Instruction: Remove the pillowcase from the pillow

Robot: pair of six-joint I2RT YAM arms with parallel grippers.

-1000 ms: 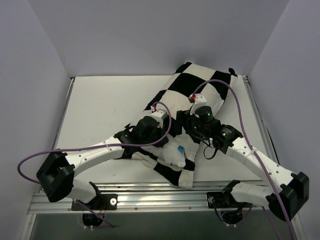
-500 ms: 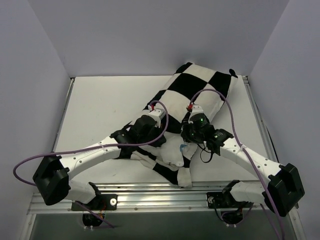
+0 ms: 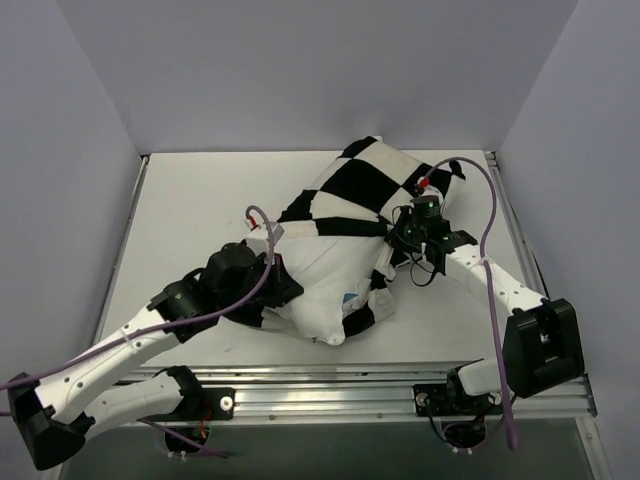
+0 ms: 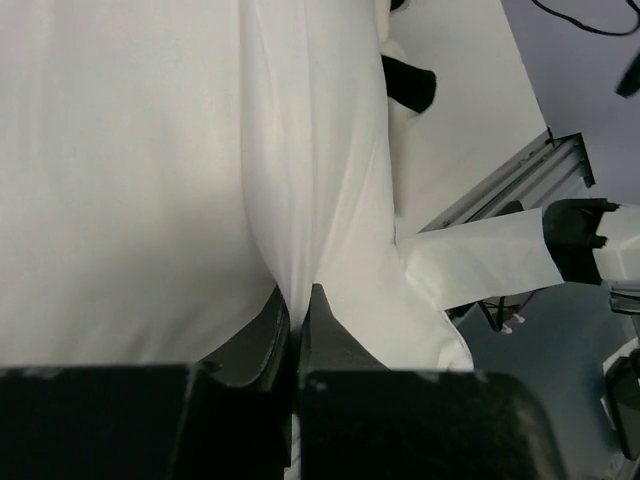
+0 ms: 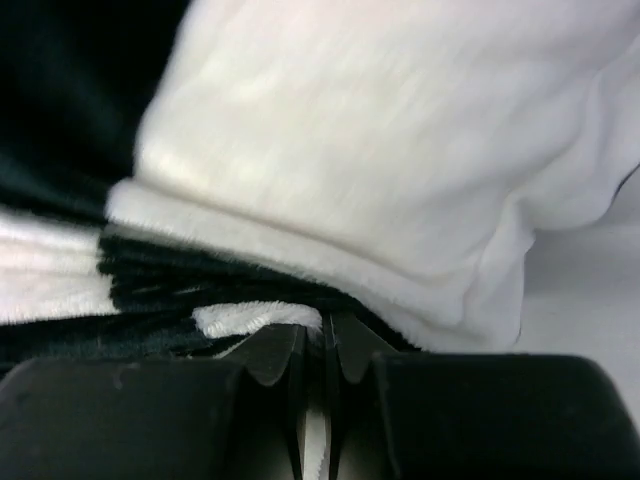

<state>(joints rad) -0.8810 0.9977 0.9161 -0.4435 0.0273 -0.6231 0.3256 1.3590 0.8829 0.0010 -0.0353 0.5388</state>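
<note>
The pillowcase [image 3: 365, 185], in black and white checks, lies bunched at the back right of the table. The plain white pillow [image 3: 318, 285] bulges out of its near end, a small blue mark [image 3: 347, 298] showing by the opening. My left gripper [image 3: 288, 288] is shut on a fold of the pillow's white cloth [image 4: 300, 200], pinched between its fingertips [image 4: 297, 305]. My right gripper [image 3: 393, 256] is shut on the pillowcase's rolled edge [image 5: 250, 318], with a white check of the case filling most of the view above it.
The white table [image 3: 190, 220] is walled by grey panels at left, back and right. An aluminium rail [image 3: 330, 385] runs along the near edge. Purple cables loop over both arms. The right arm's base [image 3: 430, 399] stands at the near right.
My right gripper has closed on the pillowcase edge and moved back and to the right. My left arm has drawn the pillow leftward, and more white pillow shows outside the case.
</note>
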